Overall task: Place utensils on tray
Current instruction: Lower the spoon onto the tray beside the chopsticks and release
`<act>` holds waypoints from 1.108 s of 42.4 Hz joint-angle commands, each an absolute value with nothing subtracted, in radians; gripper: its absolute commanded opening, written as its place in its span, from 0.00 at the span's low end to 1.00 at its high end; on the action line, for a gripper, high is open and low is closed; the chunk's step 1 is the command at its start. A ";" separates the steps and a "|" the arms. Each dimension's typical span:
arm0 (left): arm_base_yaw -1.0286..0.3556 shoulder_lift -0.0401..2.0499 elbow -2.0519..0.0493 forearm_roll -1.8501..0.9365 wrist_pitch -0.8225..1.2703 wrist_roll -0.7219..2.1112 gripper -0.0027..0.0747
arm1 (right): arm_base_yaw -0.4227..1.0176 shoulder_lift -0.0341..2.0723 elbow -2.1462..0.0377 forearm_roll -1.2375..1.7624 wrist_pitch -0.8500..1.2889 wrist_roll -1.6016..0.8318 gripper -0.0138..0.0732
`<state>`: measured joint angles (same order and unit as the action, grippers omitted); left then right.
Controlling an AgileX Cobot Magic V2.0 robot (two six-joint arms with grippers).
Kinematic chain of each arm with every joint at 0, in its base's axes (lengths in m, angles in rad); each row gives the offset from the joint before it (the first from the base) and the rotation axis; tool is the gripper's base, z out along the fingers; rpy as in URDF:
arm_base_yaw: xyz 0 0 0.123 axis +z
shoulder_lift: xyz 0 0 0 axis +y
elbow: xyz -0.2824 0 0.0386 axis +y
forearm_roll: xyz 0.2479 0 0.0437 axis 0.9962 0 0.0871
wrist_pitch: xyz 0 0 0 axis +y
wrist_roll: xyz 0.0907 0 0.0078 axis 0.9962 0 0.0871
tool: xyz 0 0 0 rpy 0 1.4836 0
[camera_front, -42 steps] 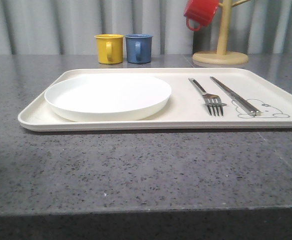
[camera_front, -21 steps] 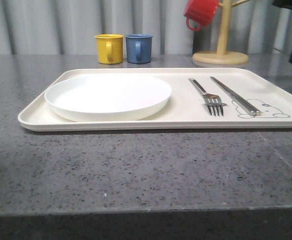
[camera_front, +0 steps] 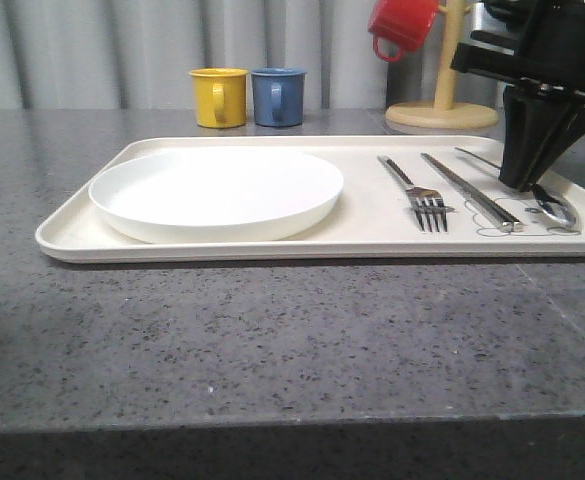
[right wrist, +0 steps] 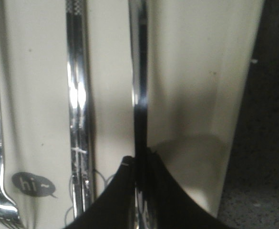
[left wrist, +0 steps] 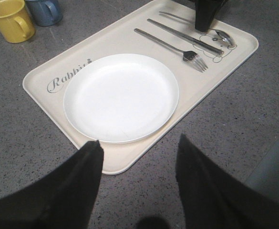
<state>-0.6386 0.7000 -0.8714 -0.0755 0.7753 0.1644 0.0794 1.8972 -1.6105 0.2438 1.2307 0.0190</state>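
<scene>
Front view now has the right gripper (camera_front: 528,186) down at the tray's (camera_front: 222,250) right end, where half a second ago just a dark edge of it showed at the frame's upper right corner. A spoon (camera_front: 555,209) has arrived with it and lies over the rabbit drawing, its handle running back between the black fingers (camera_front: 522,140). From the right wrist camera the fingers (right wrist: 122,191) close narrowly on that handle (right wrist: 140,71), so the gripper is clamped on the spoon. Fork (camera_front: 419,195), long bar-like piece (camera_front: 469,190) and white plate (camera_front: 217,192) sit as before, the plate on the tray's left half, the fork and bar side by side just left of the spoon. Left gripper (left wrist: 137,164) hovers spread wide and empty above the tray's near corner. Behind the tray stand a yellow mug (camera_front: 218,97) and a blue mug (camera_front: 277,96), touching or nearly so; a red mug (camera_front: 403,26) hangs on the wooden stand (camera_front: 442,112), which the right arm partly covers.
</scene>
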 commanded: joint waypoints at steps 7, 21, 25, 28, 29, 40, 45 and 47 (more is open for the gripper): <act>-0.646 0.697 -0.897 -0.081 0.700 0.152 0.49 | 0.076 1.836 -1.640 0.206 1.241 0.025 0.49; -0.646 0.697 -0.897 -0.081 0.700 0.152 0.49 | 0.159 1.625 -1.613 0.199 1.220 -0.069 0.59; -0.646 0.697 -0.897 -0.081 0.700 0.152 0.49 | 0.246 1.502 -1.542 0.184 1.181 -0.120 0.56; -0.646 0.697 -0.897 -0.081 0.700 0.152 0.49 | 0.319 1.403 -1.471 0.158 1.146 -0.123 0.54; -0.646 0.697 -0.897 -0.081 0.700 0.152 0.49 | 0.347 1.363 -1.440 0.146 1.133 -0.123 0.54; -0.646 0.697 -0.897 -0.081 0.703 0.152 0.49 | 0.435 0.982 -1.151 0.120 1.025 -0.119 0.50; -0.646 0.697 -0.897 -0.081 0.703 0.152 0.49 | 0.435 0.773 -1.025 0.119 0.924 -0.115 0.49; -0.646 0.697 -0.897 -0.081 0.703 0.152 0.49 | 0.435 0.698 -0.977 0.119 0.885 -0.115 0.49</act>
<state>-0.6386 0.7000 -0.8714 -0.0755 0.7753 0.1644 0.4325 0.8232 -1.0259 0.1207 1.0125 -0.1116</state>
